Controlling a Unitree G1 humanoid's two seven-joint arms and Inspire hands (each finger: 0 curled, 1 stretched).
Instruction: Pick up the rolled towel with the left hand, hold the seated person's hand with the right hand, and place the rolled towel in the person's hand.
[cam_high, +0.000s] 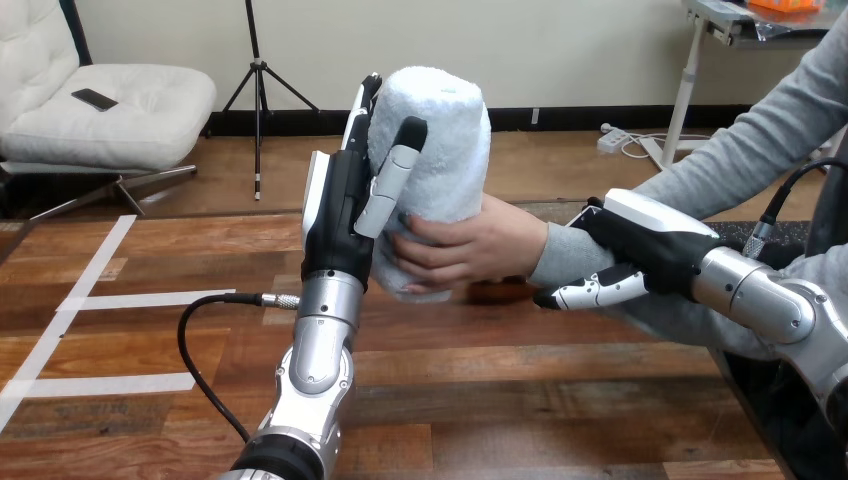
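A white rolled towel (440, 130) stands upright above the table's middle. My left hand (345, 195) is open against its left side, thumb across the front and fingers behind. The person's hand (475, 245) reaches in from the right and wraps around the towel's lower part, so both hands are on it. My right hand (630, 255) is curled round the person's wrist, over the grey sleeve (740, 150), with its thumb beneath the wrist and its fingers over the top.
The wooden table (480, 400) stretches across the view, with white tape lines (95, 300) at its left. A black cable (200, 350) loops beside my left forearm. The person's other grey-sleeved forearm (680, 320) lies under my right arm.
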